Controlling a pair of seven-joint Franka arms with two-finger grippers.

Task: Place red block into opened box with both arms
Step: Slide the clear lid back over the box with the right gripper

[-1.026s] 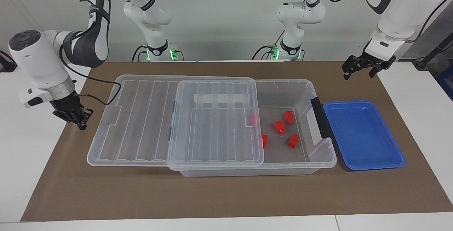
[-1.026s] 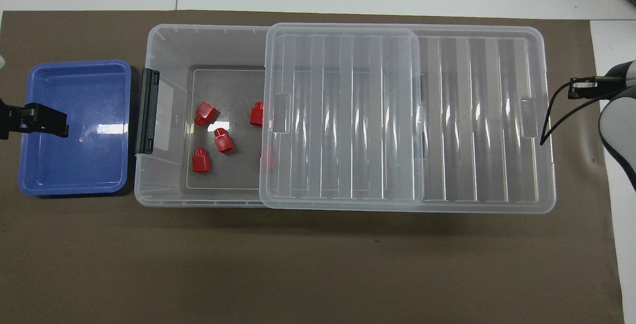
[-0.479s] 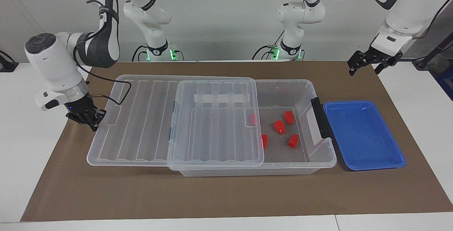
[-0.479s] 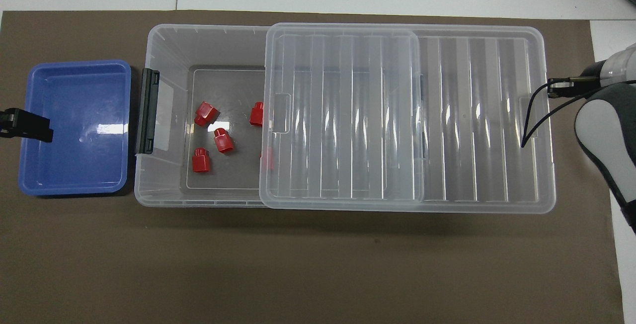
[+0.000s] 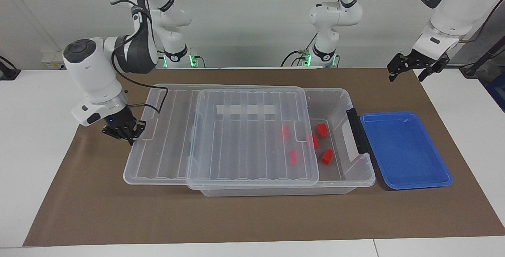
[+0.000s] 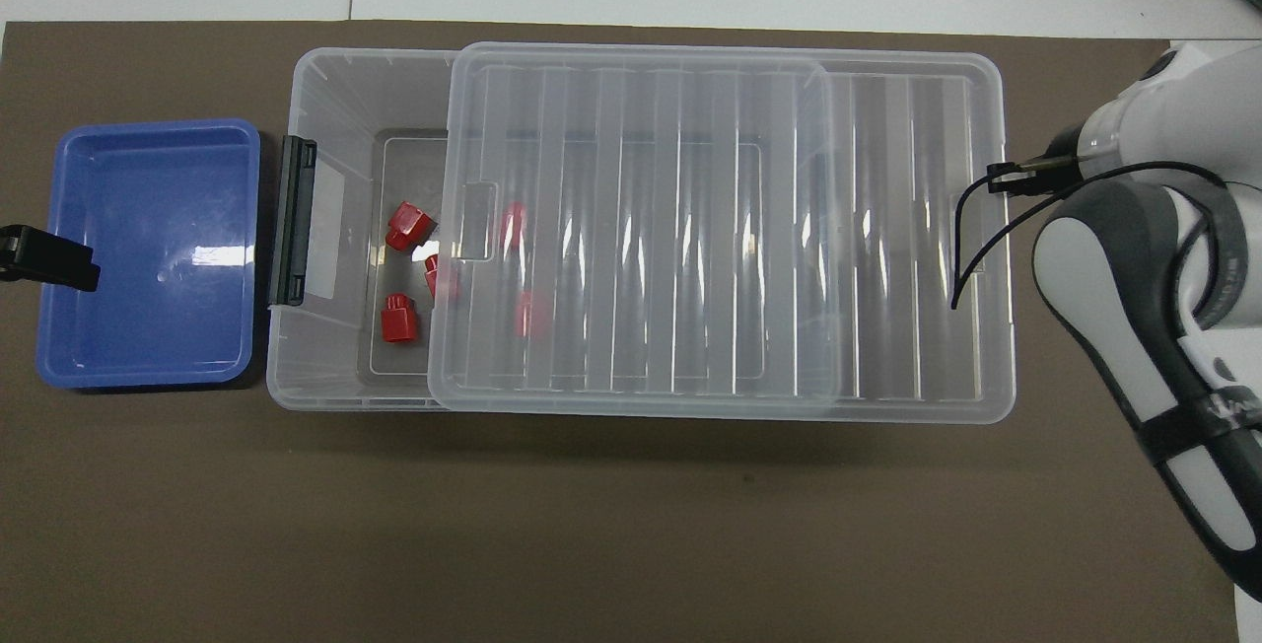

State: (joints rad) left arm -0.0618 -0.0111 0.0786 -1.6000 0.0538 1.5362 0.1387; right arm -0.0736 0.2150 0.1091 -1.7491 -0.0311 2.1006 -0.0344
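Clear lid (image 5: 236,131) covers most of the box (image 5: 347,103), only a strip beside its black handle (image 5: 357,131) uncovered. Right gripper (image 5: 127,131), fingers closed, touches the lid's end edge. Left gripper (image 5: 410,66) hangs wide open over the mat's edge.

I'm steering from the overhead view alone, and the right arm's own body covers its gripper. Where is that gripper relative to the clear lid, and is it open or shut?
Observer: The right gripper is down at the ribbed clear lid. Its fingertips are shut and appear to press against the lid's end edge at the right arm's end of the table.
Operator: Thanks. I only see a black tip of the left gripper at the blue tray's edge. Is it down in the tray?
Observer: No. The left gripper hangs well above the blue tray, open and holding nothing.
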